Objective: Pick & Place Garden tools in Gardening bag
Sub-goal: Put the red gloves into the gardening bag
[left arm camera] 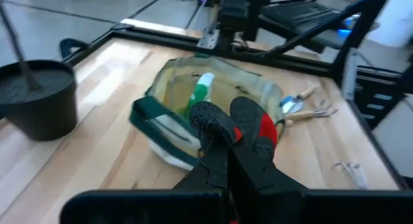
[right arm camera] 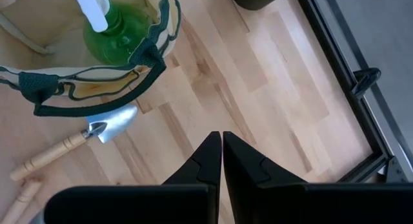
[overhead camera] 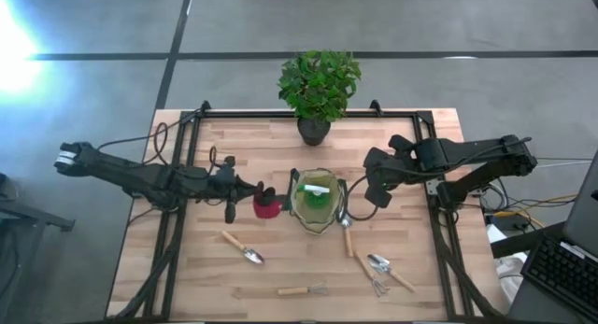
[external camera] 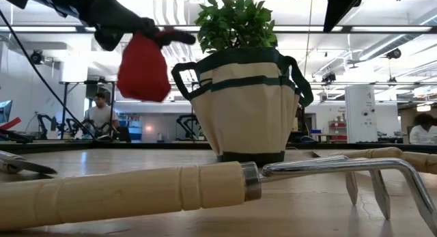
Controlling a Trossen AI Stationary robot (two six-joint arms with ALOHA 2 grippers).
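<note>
The olive-khaki gardening bag (overhead camera: 315,201) stands upright at the table's middle with a green spray bottle (right arm camera: 113,30) inside it. Just left of the bag, my left gripper (overhead camera: 254,190) is shut on a red item (external camera: 143,70) in the air. A wooden-handled trowel (overhead camera: 244,247), a rake (overhead camera: 304,289), a second trowel (overhead camera: 347,227) and more tools (overhead camera: 381,268) lie flat on the near half of the table. My right gripper (right arm camera: 222,139) hangs shut above bare wood, right of the bag, holding nothing. My left gripper pinches the red item's top end (external camera: 156,37) between its two fingers (left arm camera: 213,121), coming nearly level from the table's left. The item hangs below the fingers, clear of the table and about level with the bag's rim.
A leafy potted plant (overhead camera: 318,91) stands at the far edge behind the bag. A black frame (overhead camera: 177,175) runs along the table's sides. A laptop (overhead camera: 570,259) sits off the right edge. Bare wood lies left of the bag.
</note>
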